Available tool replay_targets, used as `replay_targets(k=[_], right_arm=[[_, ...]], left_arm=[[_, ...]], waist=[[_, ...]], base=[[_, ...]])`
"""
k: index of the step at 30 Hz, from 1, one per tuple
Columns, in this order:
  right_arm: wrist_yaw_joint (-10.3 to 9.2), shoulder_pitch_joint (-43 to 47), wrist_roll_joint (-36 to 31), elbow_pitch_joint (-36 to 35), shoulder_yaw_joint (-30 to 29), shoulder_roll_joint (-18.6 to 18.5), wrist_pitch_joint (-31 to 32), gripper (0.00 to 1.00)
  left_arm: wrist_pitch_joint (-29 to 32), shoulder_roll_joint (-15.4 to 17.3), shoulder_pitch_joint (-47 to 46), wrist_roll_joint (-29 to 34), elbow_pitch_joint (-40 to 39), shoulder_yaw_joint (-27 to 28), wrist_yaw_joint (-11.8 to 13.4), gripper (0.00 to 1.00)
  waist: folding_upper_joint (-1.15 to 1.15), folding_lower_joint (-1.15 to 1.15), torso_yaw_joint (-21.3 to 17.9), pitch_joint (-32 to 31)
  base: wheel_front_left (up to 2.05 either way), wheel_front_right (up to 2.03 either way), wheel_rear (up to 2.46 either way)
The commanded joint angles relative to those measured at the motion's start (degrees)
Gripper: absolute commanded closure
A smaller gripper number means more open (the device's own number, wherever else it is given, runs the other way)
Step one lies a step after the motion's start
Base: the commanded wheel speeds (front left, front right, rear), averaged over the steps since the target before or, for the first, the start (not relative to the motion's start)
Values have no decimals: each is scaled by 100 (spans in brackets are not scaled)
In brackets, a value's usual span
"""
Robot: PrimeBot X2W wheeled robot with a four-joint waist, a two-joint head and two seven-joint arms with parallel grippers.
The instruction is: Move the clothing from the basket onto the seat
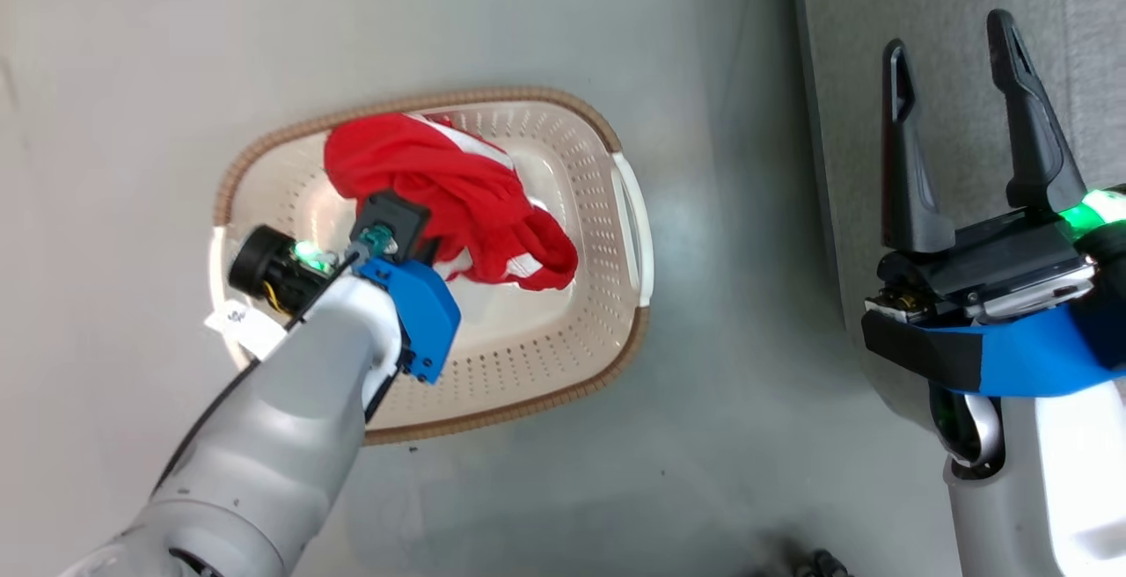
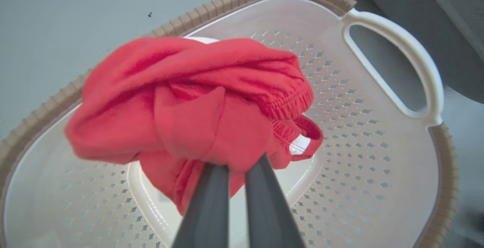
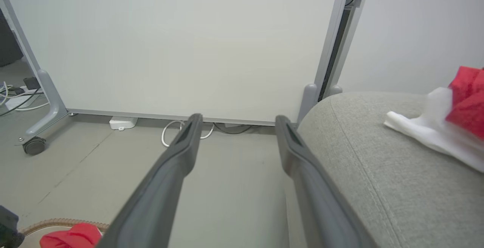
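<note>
The left jaws are pinched tight on a fold of the red garment (image 2: 189, 108), which sits bunched in the basket (image 1: 563, 339), toward its 12 o'clock side in the head view. The grip takes a gathered ridge, not a loose edge. That probably lets the whole piece rise in one lump and clear the rim (image 1: 528, 95) without trailing. The basket stands on the floor (image 1: 132, 49), with the seat (image 1: 844, 49) at its 3 o'clock, so the carry should be a short swing.

The right jaws stand fully apart and hold nothing. They are moving over the seat's edge at 3 o'clock in the head view, apparently to keep out of the left arm's way.

By count there are two garments. One is in the left jaws, and a second garment (image 3: 467, 96), red with white, lies on the seat at 3 o'clock in the right wrist view. There is one basket, one seat and two arms.
</note>
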Motion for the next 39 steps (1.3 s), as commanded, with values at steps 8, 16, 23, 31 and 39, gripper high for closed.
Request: replay_targets(k=[8,16,23,31,39], right_arm=[[2,176,-26,286,-55,5,-20,0],[2,370,29,564,-56,4,-20,0],[2,612,130,772,-67,4,-20,0],[2,950,231,936,-52,5,-20,0],[2,1198,318,1045,-27,4,-20,0]], left_arm=[[-80,98,389,-143,-616,180,-26,100],[-84,359,865,110,-1324,808,-24,100],[-84,500,1347,531,-1963,1522,30,100],[-84,570,1746,1011,-2591,2255,25,100],[-84,519,1884,1380,-3183,2752,-13,100]], waist=[[0,0,332,-876],[0,0,450,-1678],[0,0,511,-2349],[0,0,557,-3032],[0,0,606,-3499]], base=[[0,0,0],[0,0,0],[0,0,0],[0,0,0],[0,0,0]])
